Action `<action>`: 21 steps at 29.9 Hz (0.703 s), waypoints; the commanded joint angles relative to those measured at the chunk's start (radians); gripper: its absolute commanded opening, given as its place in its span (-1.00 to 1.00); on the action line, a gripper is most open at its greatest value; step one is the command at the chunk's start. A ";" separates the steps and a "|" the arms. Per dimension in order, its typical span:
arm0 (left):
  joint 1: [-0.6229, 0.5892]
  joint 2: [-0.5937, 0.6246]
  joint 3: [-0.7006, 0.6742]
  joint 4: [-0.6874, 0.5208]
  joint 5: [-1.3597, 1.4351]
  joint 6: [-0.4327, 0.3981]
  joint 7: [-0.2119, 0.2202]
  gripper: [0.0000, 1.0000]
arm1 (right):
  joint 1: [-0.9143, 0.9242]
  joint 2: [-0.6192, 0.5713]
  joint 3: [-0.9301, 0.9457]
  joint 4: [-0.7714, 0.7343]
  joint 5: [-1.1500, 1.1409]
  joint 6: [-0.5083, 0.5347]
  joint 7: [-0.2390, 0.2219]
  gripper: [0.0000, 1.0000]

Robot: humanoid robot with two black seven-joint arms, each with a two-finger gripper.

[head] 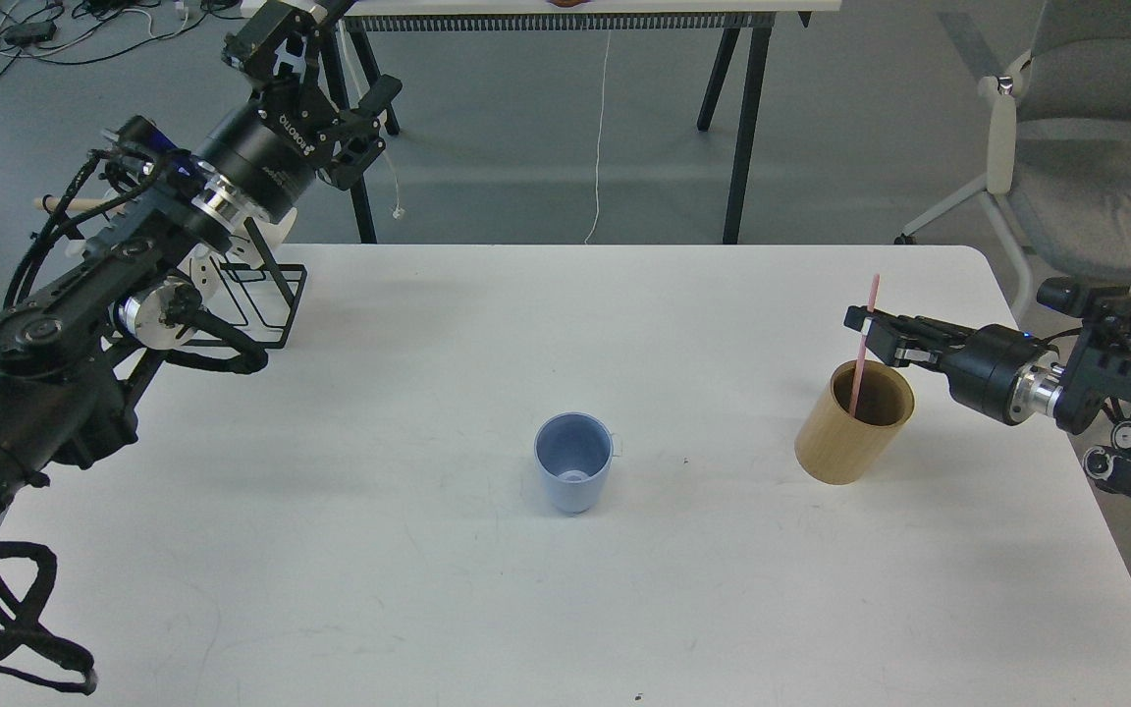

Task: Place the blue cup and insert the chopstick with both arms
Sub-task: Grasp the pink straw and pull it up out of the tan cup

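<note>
The blue cup (573,462) stands upright and empty on the white table (565,589), near its middle. The pink chopstick (868,314) stands tilted in the tan cylinder holder (850,432) at the right. My right gripper (868,326) reaches in from the right, level, just above the holder's rim. Its fingers lie on either side of the chopstick's upper part. They are seen side-on, so I cannot tell whether they grip it. My left gripper (330,74) is raised beyond the table's far left corner, open and empty, far from the cup.
A black wire rack (256,290) with a pale wooden rod (65,204) stands at the table's far left, under my left arm. A grey chair (1096,187) is beyond the right edge. Black table legs (742,128) stand behind.
</note>
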 commanded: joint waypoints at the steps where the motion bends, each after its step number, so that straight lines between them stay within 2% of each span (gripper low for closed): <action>1: 0.001 0.000 -0.001 0.002 -0.001 0.000 0.000 0.81 | 0.006 -0.003 -0.001 -0.001 0.000 0.000 0.000 -0.76; 15: 0.001 -0.026 -0.001 0.007 -0.001 0.000 0.000 0.81 | 0.059 -0.068 0.000 0.017 -0.003 0.006 0.000 -0.84; 21: 0.001 -0.037 0.001 0.010 0.000 0.000 0.000 0.81 | 0.119 -0.149 0.002 0.124 -0.002 0.011 0.000 -0.84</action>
